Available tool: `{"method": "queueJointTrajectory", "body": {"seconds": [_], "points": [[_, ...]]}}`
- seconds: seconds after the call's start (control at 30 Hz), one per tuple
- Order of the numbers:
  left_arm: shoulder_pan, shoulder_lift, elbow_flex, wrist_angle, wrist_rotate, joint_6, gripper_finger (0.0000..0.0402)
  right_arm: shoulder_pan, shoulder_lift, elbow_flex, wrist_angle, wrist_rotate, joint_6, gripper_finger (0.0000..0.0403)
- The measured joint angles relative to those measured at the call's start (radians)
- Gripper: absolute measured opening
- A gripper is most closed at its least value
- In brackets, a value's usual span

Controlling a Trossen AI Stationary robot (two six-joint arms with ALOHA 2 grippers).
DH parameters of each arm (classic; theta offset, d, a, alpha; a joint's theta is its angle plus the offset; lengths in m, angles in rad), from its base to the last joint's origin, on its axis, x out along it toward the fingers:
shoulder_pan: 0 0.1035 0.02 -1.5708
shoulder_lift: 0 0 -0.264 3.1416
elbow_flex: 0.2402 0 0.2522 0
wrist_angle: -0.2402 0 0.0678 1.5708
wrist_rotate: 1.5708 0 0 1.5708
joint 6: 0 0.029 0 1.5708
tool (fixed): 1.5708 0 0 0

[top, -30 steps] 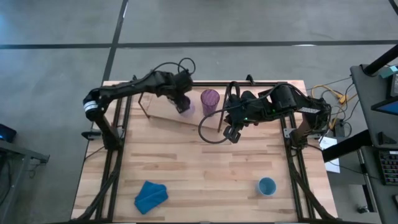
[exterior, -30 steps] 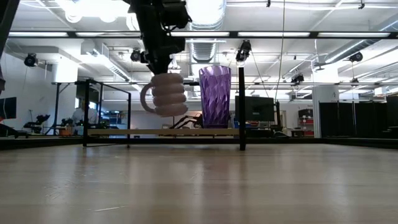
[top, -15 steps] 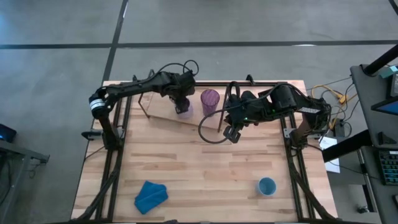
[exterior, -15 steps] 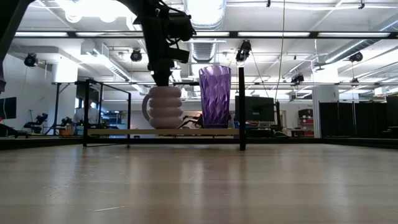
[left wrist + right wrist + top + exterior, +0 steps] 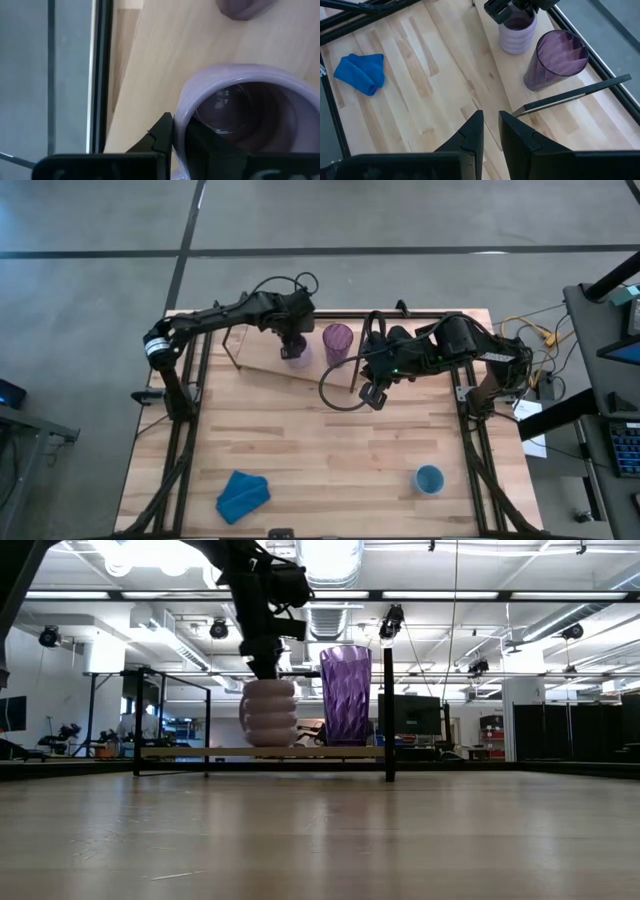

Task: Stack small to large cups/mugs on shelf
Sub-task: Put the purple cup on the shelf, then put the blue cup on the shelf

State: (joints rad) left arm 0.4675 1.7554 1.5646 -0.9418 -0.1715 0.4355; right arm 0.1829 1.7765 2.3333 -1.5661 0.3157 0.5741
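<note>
The lavender mug (image 5: 296,356) stands upright on the light-wood shelf board (image 5: 262,352) at the table's far side; it also shows in the low view (image 5: 270,712). My left gripper (image 5: 294,343) is shut on its rim from above. The tall translucent purple tumbler (image 5: 338,342) stands on the board just right of the mug (image 5: 346,695). The small blue cup (image 5: 429,478) stands on the table near its near right corner. My right gripper (image 5: 372,395) hovers near the shelf's right end, empty, with a narrow gap between its fingers (image 5: 490,125). My left gripper pinches the mug's rim wall (image 5: 181,112), one finger (image 5: 205,145) inside the mug and one (image 5: 162,132) outside. The fingers come from above, pointing down. The mug stands upright with its bottom on the shelf board (image 5: 200,752).
A crumpled blue cloth (image 5: 243,494) lies near the table's near left corner. The shelf's black rod frame (image 5: 570,95) stands around the board, with a post (image 5: 389,690) just right of the tumbler. Bare tabletop lies between the shelf and the near edge.
My left gripper has gone down and a little toward the tumbler with the mug. The mug, first lifted and tilted with its handle showing on the left in the low view, now stands upright on the shelf board, turned so the handle no longer shows there.
</note>
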Motion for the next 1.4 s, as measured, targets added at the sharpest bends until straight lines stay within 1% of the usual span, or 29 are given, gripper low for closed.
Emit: {"method": "queueJointTrajectory", "body": {"seconds": [0.27, 0.53, 0.63, 0.73, 0.9, 1.03, 1.1, 1.17, 1.3, 1.4], "points": [[0.0, 0.008, -0.002, 0.037, 0.003, -0.003, 0.0017, 0.0, 0.0, 0.0, 0.0, 0.0, -0.002, 0.0054], [0.0, 0.01, -0.004, 0.038, 0.003, -0.009, 0.007, 0.0, 0.0, 0.0, 0.0, 0.0, -0.002, 0.0054], [0.0, 0.01, -0.004, 0.038, 0.003, -0.009, 0.0082, 0.0, 0.0, 0.0, 0.0, 0.0, -0.002, 0.0054], [0.0, 0.01, -0.004, 0.053, 0.0, -0.009, 0.0086, 0.0, 0.0, 0.0, 0.0, 0.0, -0.002, 0.0054], [0.0, 0.01, -0.001, 0.069, -0.07, -0.009, 0.0086, 0.0, 0.0, 0.0, -0.001, 0.0, -0.002, 0.0054], [-0.013, -0.001, 0.007, 0.067, -0.078, -0.01, 0.0086, 0.0, 0.0, 0.0, -0.002, 0.0, 0.005, 0.0054], [-0.028, -0.021, 0.007, 0.055, -0.078, -0.011, 0.0086, 0.0, 0.0, 0.0, -0.005, -0.002, 0.029, 0.0054], [-0.046, -0.046, 0.007, 0.028, -0.078, -0.023, 0.0086, 0.006, 0.0, 0.0, -0.005, -0.026, 0.066, 0.0054], [-0.09, -0.114, 0.007, -0.053, -0.077, -0.131, 0.0086, 0.036, 0.0, -0.001, -0.004, -0.122, 0.187, 0.0054], [-0.133, -0.177, 0.006, -0.104, -0.07, -0.197, 0.0086, 0.084, -0.002, -0.029, -0.004, -0.139, 0.301, 0.0054]]}}
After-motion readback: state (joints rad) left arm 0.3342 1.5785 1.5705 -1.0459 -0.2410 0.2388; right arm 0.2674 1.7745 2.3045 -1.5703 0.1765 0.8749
